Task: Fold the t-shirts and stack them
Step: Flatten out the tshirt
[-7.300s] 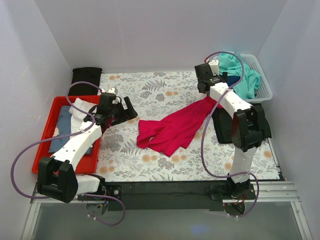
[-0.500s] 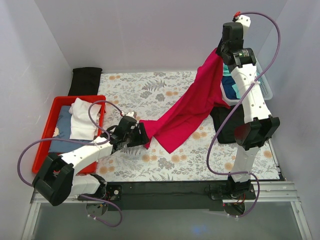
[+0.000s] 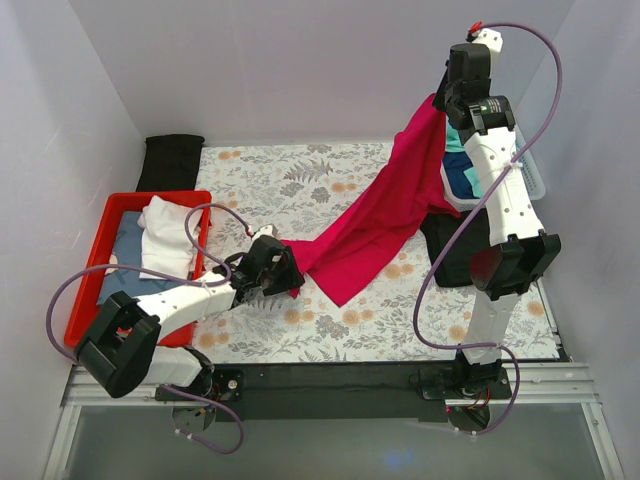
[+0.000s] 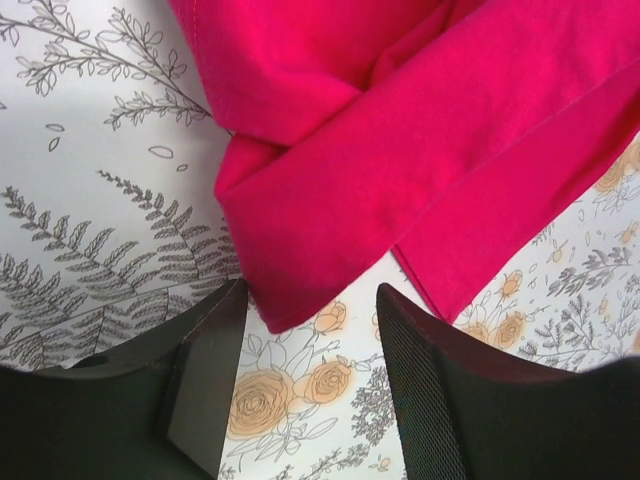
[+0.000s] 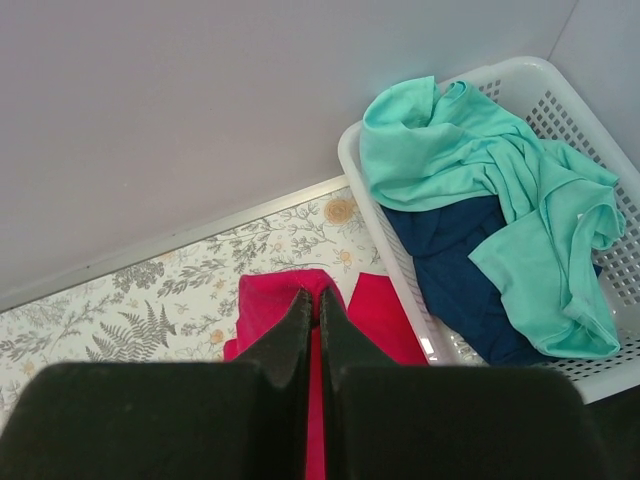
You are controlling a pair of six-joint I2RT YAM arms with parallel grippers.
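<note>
- Here, the crimson t-shirt [image 3: 385,215] is shown lifted from the table cover [image 3: 300,180], where it lay crumpled some seconds earlier. It now hangs as a long diagonal sheet from high over the far right corner down to the middle of the cover.
- The upper end is held by the right gripper [image 5: 312,295]. Its fingers are pressed together on a fold of the red cloth, as the right wrist view shows.
- The left gripper [image 4: 310,295], formerly beside the red tray [image 3: 118,200], has been brought to the shirt's lowest corner, and in the last half second it has been moved slightly closer. Its jaws stand apart on either side of that corner, and nothing is clamped yet.
- The meaning for the task is judged as follows: the garment has been opened out by the lift, and a second hold on the low corner is being prepared so that it can be spread flat for folding.
- A teal t-shirt [image 5: 470,170] and a navy t-shirt [image 5: 450,260] are left unfolded in the white basket [image 5: 545,80] at the far right corner.
- A black t-shirt [image 3: 440,255] is seen near the right edge, partly hidden by the right arm.
- Folded garments are already stacked in the tray at the left edge, so the task is judged to be partly done.
</note>
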